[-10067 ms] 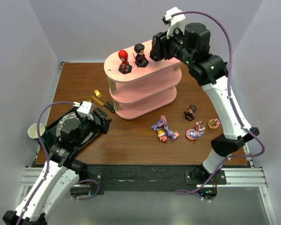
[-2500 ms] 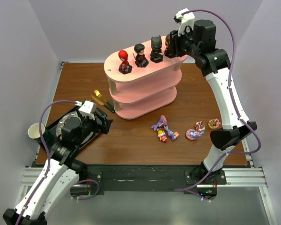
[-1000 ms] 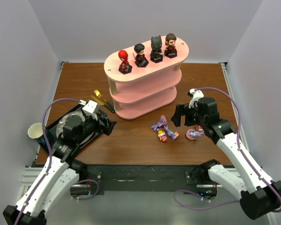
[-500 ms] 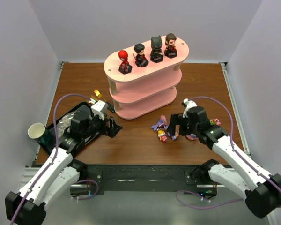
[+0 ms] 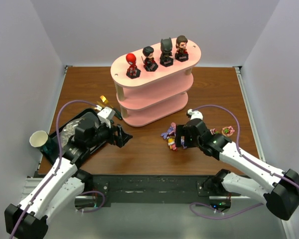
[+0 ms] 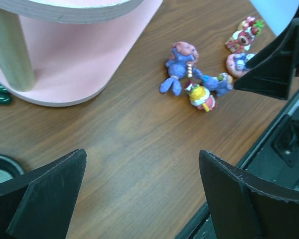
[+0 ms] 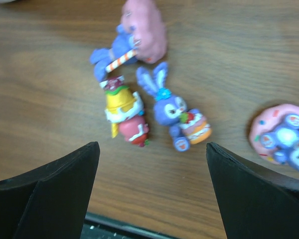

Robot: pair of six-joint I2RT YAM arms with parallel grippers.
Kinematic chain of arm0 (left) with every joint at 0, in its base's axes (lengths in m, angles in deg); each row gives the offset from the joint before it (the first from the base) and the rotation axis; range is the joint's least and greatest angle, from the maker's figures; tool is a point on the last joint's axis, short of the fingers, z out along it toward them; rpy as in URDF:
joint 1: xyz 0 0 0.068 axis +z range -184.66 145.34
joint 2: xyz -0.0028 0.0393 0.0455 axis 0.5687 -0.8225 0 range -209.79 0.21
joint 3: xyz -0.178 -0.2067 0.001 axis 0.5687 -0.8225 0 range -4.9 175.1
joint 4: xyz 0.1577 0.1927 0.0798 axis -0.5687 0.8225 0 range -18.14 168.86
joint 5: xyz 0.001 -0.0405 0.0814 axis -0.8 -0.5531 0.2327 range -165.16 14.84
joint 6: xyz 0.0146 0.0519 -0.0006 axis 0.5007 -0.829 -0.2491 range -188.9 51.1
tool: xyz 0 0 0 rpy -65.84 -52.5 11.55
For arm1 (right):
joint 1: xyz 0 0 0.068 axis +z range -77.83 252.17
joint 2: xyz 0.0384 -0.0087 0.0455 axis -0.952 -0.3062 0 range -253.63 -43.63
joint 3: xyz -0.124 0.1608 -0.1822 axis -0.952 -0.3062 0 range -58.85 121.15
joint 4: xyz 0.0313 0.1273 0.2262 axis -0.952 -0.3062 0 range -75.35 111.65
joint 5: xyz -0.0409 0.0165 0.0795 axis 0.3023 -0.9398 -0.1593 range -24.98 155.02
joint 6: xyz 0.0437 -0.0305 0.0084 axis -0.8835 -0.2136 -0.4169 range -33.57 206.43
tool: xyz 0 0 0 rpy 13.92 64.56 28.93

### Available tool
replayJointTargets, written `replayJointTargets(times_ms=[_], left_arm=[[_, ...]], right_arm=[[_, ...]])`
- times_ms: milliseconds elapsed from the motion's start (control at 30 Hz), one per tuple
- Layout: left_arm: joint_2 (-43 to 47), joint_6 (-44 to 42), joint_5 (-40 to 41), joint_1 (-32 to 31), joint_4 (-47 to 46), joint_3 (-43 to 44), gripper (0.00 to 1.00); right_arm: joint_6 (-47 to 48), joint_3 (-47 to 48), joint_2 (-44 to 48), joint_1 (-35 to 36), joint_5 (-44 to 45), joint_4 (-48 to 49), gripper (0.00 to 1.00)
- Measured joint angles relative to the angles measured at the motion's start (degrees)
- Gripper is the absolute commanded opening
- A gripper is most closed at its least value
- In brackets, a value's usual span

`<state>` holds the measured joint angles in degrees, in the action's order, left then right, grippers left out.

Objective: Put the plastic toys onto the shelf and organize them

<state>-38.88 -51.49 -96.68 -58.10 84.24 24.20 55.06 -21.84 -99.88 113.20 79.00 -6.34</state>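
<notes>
The pink shelf [image 5: 154, 84] carries a red [image 5: 132, 65], a dark-haired [image 5: 149, 58], a black [image 5: 165, 52] and a brown-haired figure [image 5: 181, 48] on its top board. Small plastic toys lie on the table in front: a pink-headed purple one [image 7: 137, 40], a yellow-and-pink one [image 7: 124, 114], a blue bunny [image 7: 177, 117] and a pink donut toy [image 7: 284, 139]. My right gripper [image 7: 152, 159] hovers open just short of this cluster, touching none. My left gripper [image 6: 142, 164] stands open over bare wood, left of the toys [image 6: 182, 64] and below the shelf's base [image 6: 84, 55].
A black tray [image 5: 60, 137] and a paper cup [image 5: 38, 139] sit at the left, partly under my left arm. Gold and dark cutlery [image 5: 105, 102] lies beside the shelf. One more pink toy [image 5: 227, 131] rests to the right of my right arm.
My right arm has swung left and down to the toy cluster, jaws widening. My left arm has reached right, off the tray. The brown-haired figure has moved from the table onto the shelf.
</notes>
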Motion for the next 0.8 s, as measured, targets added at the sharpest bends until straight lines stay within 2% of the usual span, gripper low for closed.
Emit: replayJointTargets(times_ms=[367, 800], left_arm=[[-1.2, 9.1, -0.9, -3.9, -6.3, -3.3, 1.0], [-12.0, 12.2, 6.8, -16.3, -12.6, -2.9, 1.0]], right_arm=[[0.0, 1.7, -2.2, 0.1, 1.5, -1.5, 0.9], [0.0, 1.6, -0.6, 0.1, 1.0, 0.3, 0.89]])
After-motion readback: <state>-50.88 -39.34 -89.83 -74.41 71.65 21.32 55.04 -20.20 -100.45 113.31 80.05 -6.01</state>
